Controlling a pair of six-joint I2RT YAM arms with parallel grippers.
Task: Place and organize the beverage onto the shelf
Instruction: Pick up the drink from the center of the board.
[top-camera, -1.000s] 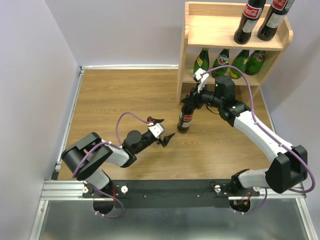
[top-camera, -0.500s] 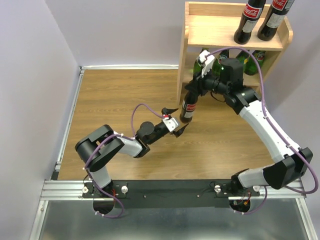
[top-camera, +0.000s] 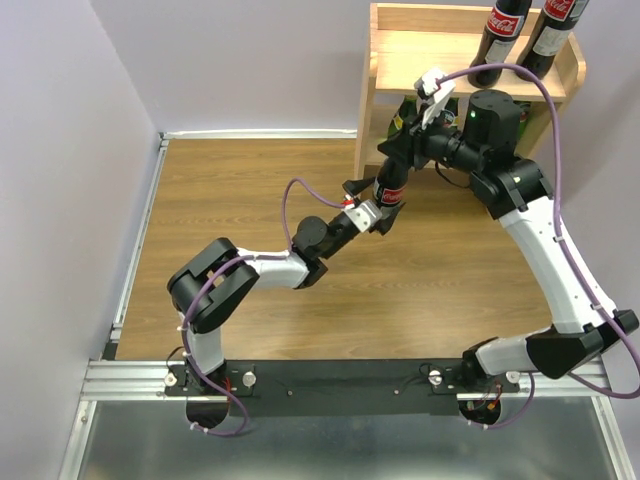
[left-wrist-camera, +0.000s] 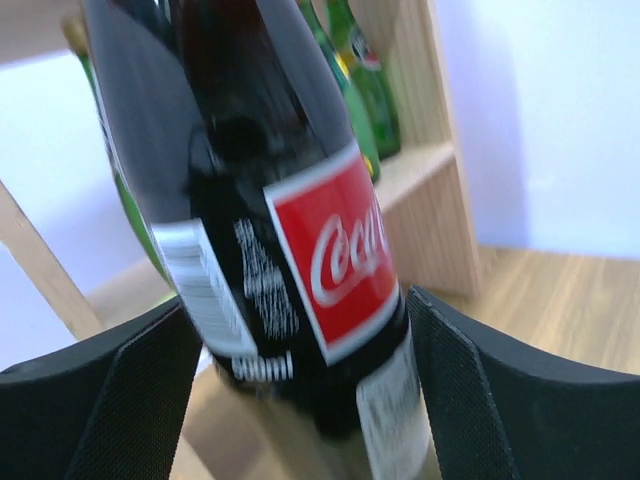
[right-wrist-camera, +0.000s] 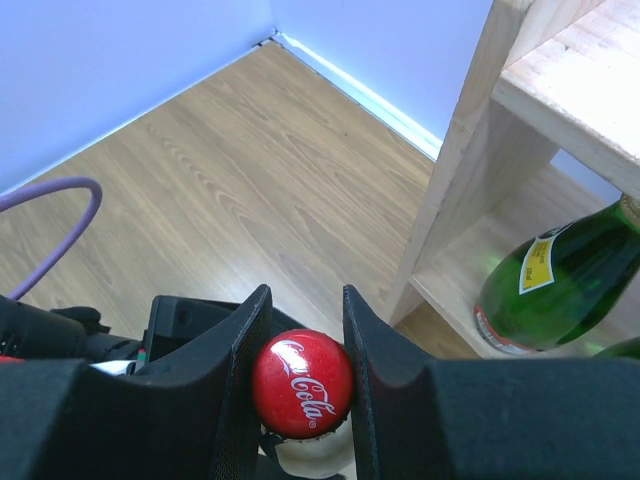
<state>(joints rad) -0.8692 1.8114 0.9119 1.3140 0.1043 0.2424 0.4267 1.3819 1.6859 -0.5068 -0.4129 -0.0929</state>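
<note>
Right wrist view: the right gripper (right-wrist-camera: 303, 330) is squeezing the cola bottle (right-wrist-camera: 301, 385) by its red top, holding it up beside the shelf (right-wrist-camera: 462, 190). The left gripper (left-wrist-camera: 300, 390) is cupping its bottom, maybe steadying it; squeezing or not, I cannot tell.

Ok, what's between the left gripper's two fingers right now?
The cola bottle, its red-labelled lower body filling the gap, seen in the left wrist view. Whether the fingers press it I cannot tell.

the shelf's (top-camera: 420, 55) top board gives me room left of two cola bottles (top-camera: 497, 50); green bottles (right-wrist-camera: 560, 290) fill its lower tier.
</note>
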